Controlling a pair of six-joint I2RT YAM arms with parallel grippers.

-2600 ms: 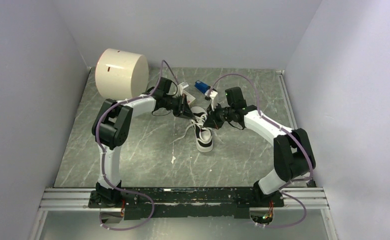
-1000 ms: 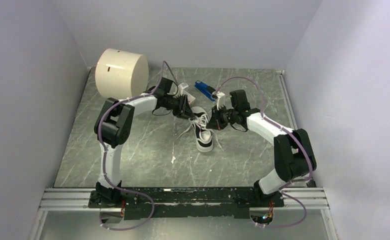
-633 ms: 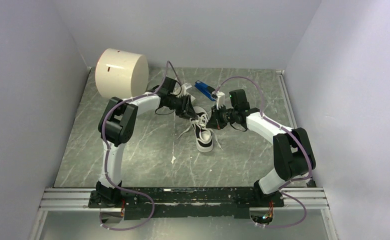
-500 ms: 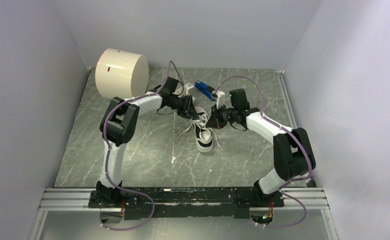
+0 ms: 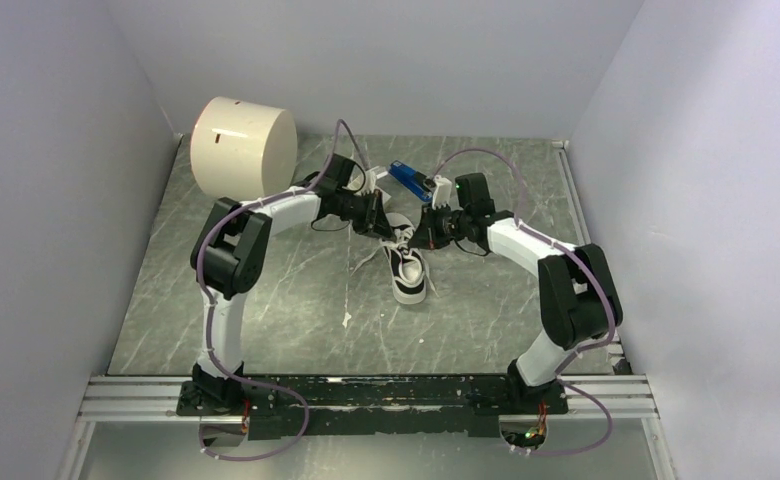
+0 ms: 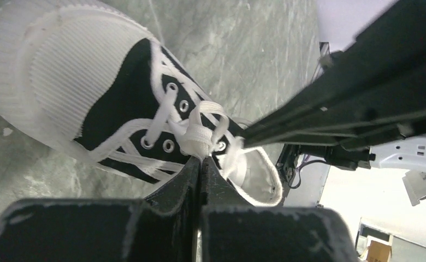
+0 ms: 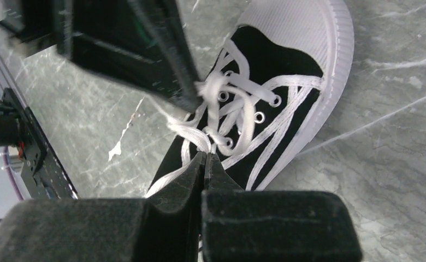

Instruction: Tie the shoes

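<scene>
Left pincer [image 6: 200,159] clenches the knot of flat white laces [image 6: 197,137] on the sneaker [image 5: 409,272], which lies mid-worktop [image 5: 266,300]. Right pincer [image 7: 205,156] pinches a lace strand. Judged best: pull apart evenly and gently, so the light shoe does not drag. The sneaker has black canvas and a ribbed rubber toe cap [image 6: 47,71].

White links [image 5: 288,205]; black joints [image 5: 228,252]; purple cables [image 5: 476,153]; matte black hands [image 6: 200,164].
</scene>
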